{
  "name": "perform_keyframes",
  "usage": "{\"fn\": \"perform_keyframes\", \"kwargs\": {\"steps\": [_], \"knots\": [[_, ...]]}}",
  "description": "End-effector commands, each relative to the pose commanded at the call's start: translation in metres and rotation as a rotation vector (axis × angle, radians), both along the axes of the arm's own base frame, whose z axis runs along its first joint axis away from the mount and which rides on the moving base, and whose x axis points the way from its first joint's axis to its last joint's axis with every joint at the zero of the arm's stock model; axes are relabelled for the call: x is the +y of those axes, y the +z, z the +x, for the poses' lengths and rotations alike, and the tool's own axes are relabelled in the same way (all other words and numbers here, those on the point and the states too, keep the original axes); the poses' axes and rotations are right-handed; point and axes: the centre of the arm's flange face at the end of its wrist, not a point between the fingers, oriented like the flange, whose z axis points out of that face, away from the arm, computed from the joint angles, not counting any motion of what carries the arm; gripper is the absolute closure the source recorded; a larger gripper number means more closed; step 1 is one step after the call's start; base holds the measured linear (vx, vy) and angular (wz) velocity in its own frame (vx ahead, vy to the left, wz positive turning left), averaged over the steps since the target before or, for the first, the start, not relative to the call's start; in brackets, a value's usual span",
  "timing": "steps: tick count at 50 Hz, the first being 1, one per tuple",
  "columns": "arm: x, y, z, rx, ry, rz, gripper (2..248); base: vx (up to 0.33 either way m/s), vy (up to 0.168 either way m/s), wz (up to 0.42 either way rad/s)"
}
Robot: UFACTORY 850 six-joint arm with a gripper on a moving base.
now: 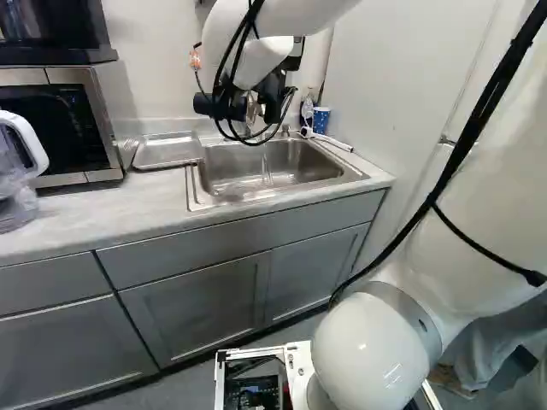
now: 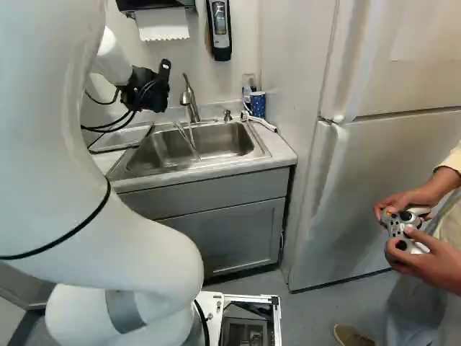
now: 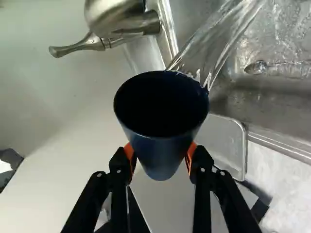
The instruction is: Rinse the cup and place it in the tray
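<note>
The end effector grips a dark blue cup from two sides, its orange pads pressed to the lower part of the wall. The cup is up at the back of the sink, on the side of the sink nearer the tray, with its mouth facing the wrist camera. Water from the faucet at the sink's back edge falls past the rim into the sink; whether any enters the cup, I cannot tell.

This looks like the rinsing step, with the tray, on the worktop beside the sink, as the goal afterwards. The cup is probably light and fairly thin-walled; its material does not show. Wet, it would turn slippery, and any water caught inside would make it heavier toward the base. The wall narrows toward the foot, so a hold that low could let it tip or slide if the stream strikes the rim hard. A firm, even squeeze just above the base seems right, enough to stop slipping without denting a soft wall. It should be drained over the sink before going to the tray.
</note>
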Motion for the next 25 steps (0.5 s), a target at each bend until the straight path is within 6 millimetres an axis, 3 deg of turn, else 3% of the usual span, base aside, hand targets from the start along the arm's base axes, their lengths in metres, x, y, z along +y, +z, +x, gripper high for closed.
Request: {"fn": "perform_keyframes", "kwargs": {"steps": [25], "knots": [[0.0000, 0.0000, 0.0000, 0.004, -0.005, 0.008, 129, 0.000, 0.000, 0.000]]}}
